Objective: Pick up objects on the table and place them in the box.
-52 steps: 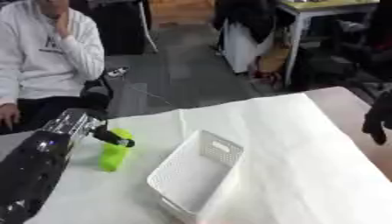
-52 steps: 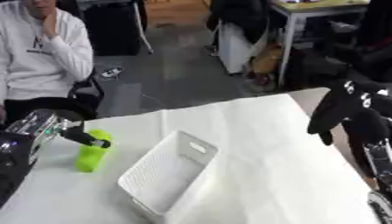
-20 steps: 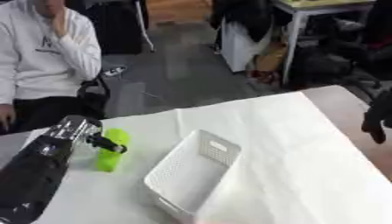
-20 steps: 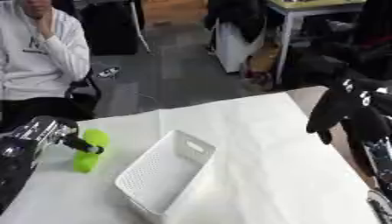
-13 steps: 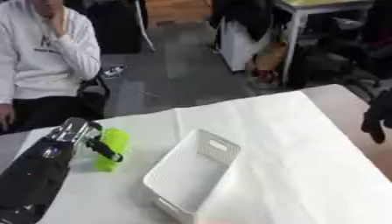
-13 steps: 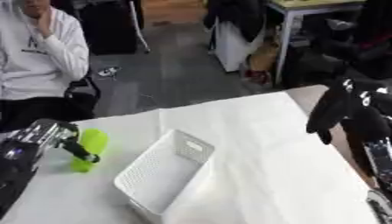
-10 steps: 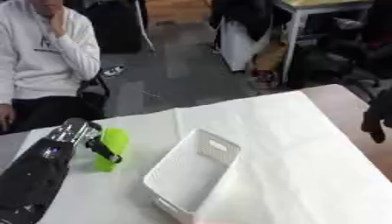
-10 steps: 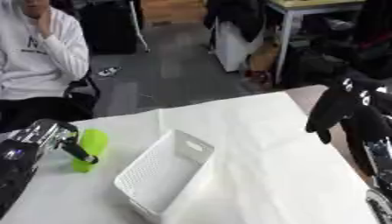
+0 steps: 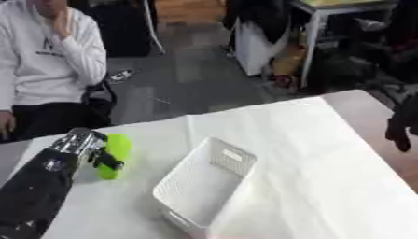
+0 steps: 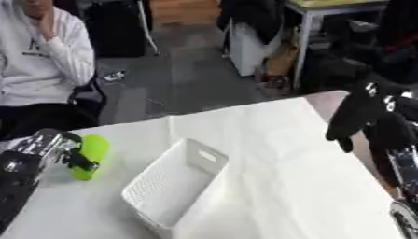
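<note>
We've got a table [image 9: 326,186] covered with a white cloth, and a white perforated box [image 9: 204,186] sits near its middle, turned at an angle. Our left hand [image 9: 86,149] is on the left side, fingers curled round a bright green bottle-shaped object [image 9: 113,156] that lies just left of the box. Our right hand [image 10: 363,116] hangs at the right edge, well apart from the box, fingers relaxed and drooping, holding nothing.

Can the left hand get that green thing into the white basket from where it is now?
Probably yes: the left hand is curled round the green object, and the open-topped white basket sits just beside it.
</note>
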Motion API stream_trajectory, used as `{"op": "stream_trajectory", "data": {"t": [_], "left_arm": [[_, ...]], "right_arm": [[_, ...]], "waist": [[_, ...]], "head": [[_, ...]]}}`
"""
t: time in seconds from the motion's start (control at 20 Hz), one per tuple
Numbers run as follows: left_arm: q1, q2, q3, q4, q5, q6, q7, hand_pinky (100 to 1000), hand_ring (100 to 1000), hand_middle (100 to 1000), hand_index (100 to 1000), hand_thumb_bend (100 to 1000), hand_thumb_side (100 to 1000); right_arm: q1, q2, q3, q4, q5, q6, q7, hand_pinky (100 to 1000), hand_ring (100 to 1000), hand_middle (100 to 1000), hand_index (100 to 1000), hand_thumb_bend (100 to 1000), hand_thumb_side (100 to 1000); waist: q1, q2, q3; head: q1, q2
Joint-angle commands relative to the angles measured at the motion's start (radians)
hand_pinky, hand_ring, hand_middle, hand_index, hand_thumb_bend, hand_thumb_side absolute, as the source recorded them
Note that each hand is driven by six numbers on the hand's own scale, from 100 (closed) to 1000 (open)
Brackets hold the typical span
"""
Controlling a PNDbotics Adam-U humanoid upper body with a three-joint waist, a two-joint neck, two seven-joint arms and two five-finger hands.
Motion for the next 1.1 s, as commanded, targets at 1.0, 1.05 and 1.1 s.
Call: {"op": "stream_trajectory", "data": {"t": [1.0,1.05,1.1], "left_arm": [[-0.024,0.038,0.013,-0.033,-0.044,-0.032,0.188,100,336,269,229,156,861],[-0.026,0.039,0.012,-0.033,-0.048,-0.026,0.193,100,361,298,251,153,881],[-0.028,0.039,0.012,-0.034,-0.052,-0.021,0.197,100,402,351,303,167,917]], "right_arm": [[-0.006,-0.017,-0.005,-0.010,0.002,-0.001,0.000,151,395,460,517,100,692],[-0.006,-0.017,-0.005,-0.010,0.003,-0.001,0.000,151,395,460,517,100,693],[-0.005,-0.017,-0.005,-0.010,0.003,-0.001,0.000,151,395,460,517,100,693]], "waist": [[-0.005,-0.015,0.008],[-0.005,-0.016,0.008],[-0.006,-0.015,0.009]], "head": [[0.002,-0.008],[0.003,-0.007],[0.004,-0.007]]}}
